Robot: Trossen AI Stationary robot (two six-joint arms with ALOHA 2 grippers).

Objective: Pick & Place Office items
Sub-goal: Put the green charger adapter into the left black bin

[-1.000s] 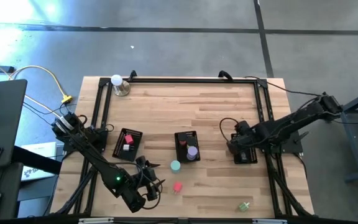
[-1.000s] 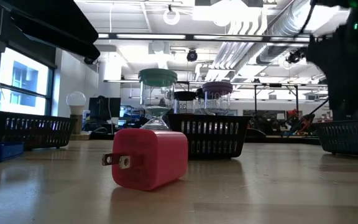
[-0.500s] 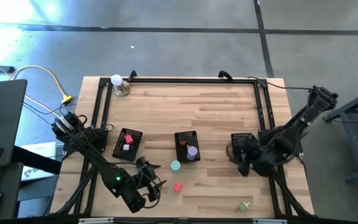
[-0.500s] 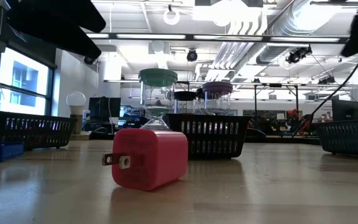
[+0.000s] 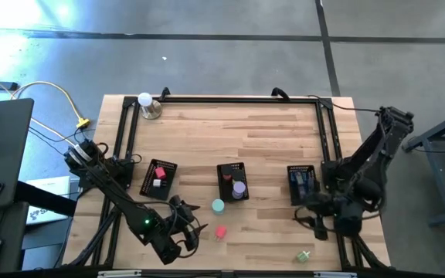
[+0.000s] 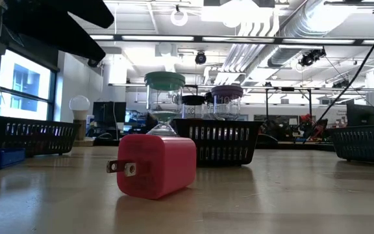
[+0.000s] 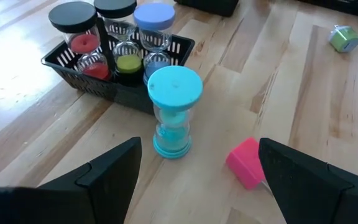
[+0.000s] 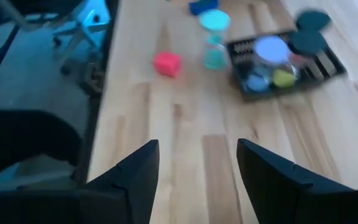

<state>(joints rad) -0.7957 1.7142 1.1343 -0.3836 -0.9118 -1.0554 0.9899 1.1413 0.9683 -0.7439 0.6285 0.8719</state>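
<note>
The teal-capped hourglass (image 7: 174, 112) stands upright on the wood, and the pink plug block (image 7: 247, 163) lies on its side just beside it. Both are in front of my left gripper (image 7: 197, 186), which is open at the near left (image 5: 185, 226) and touches neither. A green bit (image 5: 304, 255) lies near the table's near edge. Purple- and black-capped hourglasses stand in the middle mesh tray (image 5: 224, 168). Dark blue pieces lie in the right tray (image 5: 302, 182). My right gripper (image 5: 313, 219) hangs open just on the near side of that tray, holding nothing (image 8: 197, 180).
The left mesh tray (image 5: 158, 177) holds red and white pieces. A white ball on a metal base (image 5: 147, 103) stands at the far left corner. A black frame rail (image 5: 238, 98) runs around the table. Bare wood lies across the far half and between the trays.
My right gripper has drawn back from over the right tray toward the table's near edge. The blue pieces in that tray now show. In the low view the arm has left the picture. The left arm has kept still.
</note>
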